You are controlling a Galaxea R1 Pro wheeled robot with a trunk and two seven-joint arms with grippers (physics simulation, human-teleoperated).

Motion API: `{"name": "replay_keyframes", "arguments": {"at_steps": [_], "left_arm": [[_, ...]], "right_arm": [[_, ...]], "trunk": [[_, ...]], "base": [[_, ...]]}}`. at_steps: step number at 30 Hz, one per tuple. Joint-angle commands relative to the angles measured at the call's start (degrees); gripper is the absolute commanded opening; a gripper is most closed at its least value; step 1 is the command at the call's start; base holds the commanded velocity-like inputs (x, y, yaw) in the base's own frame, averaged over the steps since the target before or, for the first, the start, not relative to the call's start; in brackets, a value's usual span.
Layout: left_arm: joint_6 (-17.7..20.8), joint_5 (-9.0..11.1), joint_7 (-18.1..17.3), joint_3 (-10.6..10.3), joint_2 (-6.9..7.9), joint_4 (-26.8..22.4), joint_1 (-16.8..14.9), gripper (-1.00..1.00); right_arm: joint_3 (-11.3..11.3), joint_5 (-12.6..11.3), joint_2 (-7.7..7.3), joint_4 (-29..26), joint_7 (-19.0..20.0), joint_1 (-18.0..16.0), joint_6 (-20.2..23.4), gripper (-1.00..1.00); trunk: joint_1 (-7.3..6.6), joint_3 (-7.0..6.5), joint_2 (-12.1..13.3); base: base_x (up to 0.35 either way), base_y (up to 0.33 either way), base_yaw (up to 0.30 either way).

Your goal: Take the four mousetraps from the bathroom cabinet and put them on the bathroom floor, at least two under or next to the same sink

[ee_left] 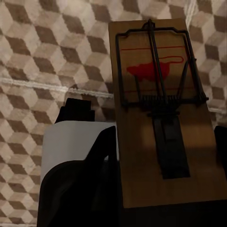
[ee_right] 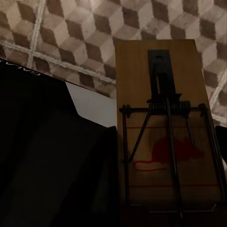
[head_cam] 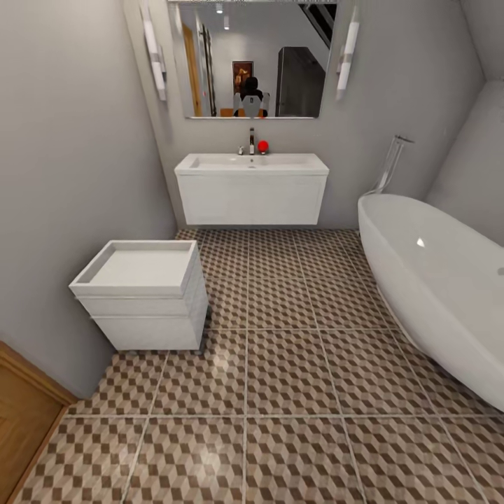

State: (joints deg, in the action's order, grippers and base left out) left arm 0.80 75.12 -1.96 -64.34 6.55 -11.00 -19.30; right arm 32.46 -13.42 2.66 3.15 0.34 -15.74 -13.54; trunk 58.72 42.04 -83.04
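In the left wrist view a wooden mousetrap (ee_left: pixel 163 71) with black wire parts and a red mouse print sits between dark fingers (ee_left: pixel 101 165), so my left gripper (ee_left: pixel 161 161) is shut on it above the cube-patterned bathroom floor (ee_left: pixel 42 56). The right wrist view shows another mousetrap (ee_right: pixel 163 71), with my right gripper (ee_right: pixel 165 156) shut on it over the same tiles (ee_right: pixel 90 28). Ahead in the head view, the white bathroom sink (head_cam: pixel 252 164) tops its wall-hung vanity (head_cam: pixel 252 199), with bathroom floor (head_cam: pixel 280 364) stretching toward me. The cabinet is in view under the sink.
A small white drawer unit (head_cam: pixel 143 297) stands against the left wall. The rounded white tub (head_cam: pixel 441 280) fills the right side. A red object (head_cam: pixel 263 146) sits by the tap. An orange-brown wooden panel (head_cam: pixel 21 413) shows at lower left.
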Motion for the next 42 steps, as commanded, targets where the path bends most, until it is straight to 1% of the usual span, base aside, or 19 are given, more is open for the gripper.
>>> {"name": "replay_keyframes", "arguments": {"at_steps": [1, 42], "left_arm": [[0.08, 0.46, 0.03, -0.35, 0.05, -0.07, -0.04, -1.0], [0.08, 0.46, 0.03, -0.35, 0.05, -0.07, -0.04, -1.0]], "right_arm": [[0.5, -0.66, 0.06, 0.28, 0.19, -0.08, -0.43, -1.0], [0.5, -0.69, 0.06, 0.28, 0.19, -0.08, -0.43, -1.0]], "trunk": [[0.0, -0.05, -0.02], [0.0, -3.8, -0.02]], "base": [[0.0, 0.0, 0.0], [0.0, 0.0, 0.0]]}}
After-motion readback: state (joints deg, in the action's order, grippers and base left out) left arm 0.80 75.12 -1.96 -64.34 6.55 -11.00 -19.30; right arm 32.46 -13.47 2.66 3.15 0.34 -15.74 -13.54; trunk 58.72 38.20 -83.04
